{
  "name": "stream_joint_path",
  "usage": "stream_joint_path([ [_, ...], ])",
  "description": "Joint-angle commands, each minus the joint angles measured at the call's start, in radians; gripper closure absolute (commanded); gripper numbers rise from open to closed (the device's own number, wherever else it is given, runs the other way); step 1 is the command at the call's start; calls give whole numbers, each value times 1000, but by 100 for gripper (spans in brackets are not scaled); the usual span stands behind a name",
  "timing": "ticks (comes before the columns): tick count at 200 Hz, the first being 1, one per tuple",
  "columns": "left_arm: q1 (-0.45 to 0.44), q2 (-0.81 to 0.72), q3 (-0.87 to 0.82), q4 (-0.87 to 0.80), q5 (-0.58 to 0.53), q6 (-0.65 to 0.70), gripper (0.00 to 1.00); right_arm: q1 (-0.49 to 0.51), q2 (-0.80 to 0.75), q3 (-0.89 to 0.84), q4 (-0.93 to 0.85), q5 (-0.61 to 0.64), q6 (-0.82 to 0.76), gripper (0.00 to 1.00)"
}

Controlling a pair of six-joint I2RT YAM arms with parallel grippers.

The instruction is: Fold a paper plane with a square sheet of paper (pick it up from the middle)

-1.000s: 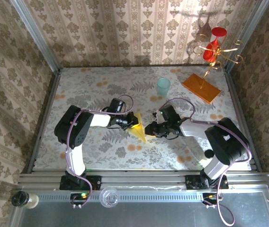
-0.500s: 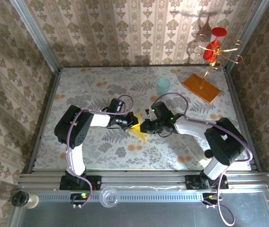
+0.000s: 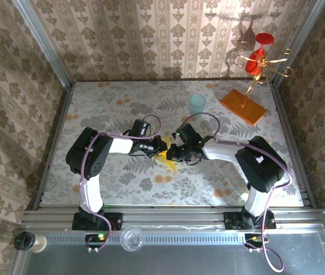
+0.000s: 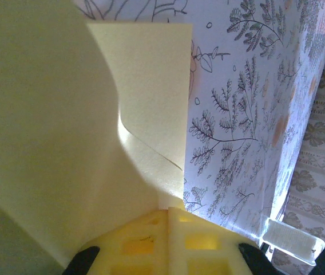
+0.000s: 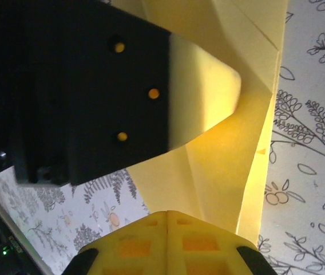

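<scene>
Damask wallpaper on three sides, leaf-and-flower cloth over the table [image 3: 122,189].

From above, finds the paper plane [image 3: 170,165] near the table's middle: yellow, part-folded, one pointed corner poking out toward 6 o'clock from under the two grippers. Places the left gripper [image 3: 159,148] at the paper's 10 o'clock, reaching in from 9 o'clock. Places the right gripper [image 3: 171,153] just beside it, reaching in from 3 o'clock, the two almost tip to tip.

Through the left wrist camera, shows the left gripper [image 4: 169,213] with its yellow fingers [image 4: 134,246] pressed together, pinching the paper plane [image 4: 65,126]. Follows the sheet up from the tips to a curl at 12 o'clock, with a square-cornered flap at 1 o'clock above the cloth.

Through the right wrist camera, shows the right gripper [image 5: 167,214] likewise squeezed flat, nipping the paper plane [image 5: 220,149] at its edge. Picks out creased layers at 1 o'clock and a black housing [image 5: 82,91] with three small holes at 10 o'clock, in front of the paper.

Back in the top view, sets a pale teal cup [image 3: 197,104] upright at 1 o'clock from the paper, well apart. Puts an orange slab [image 3: 240,109] at 2 o'clock near the far right corner, with a gold stand [image 3: 253,80] rising from it and carrying red pieces [image 3: 264,39].
</scene>
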Motion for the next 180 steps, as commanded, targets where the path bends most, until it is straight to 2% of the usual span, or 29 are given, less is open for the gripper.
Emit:
stream_joint_path([
  [1,-1,76,-50,-102,-82,20,95,4,33,38,-13,29,23,97],
  [180,-3,75,-64,-86,-80,14,95,4,107,51,-11,-9,27,97],
])
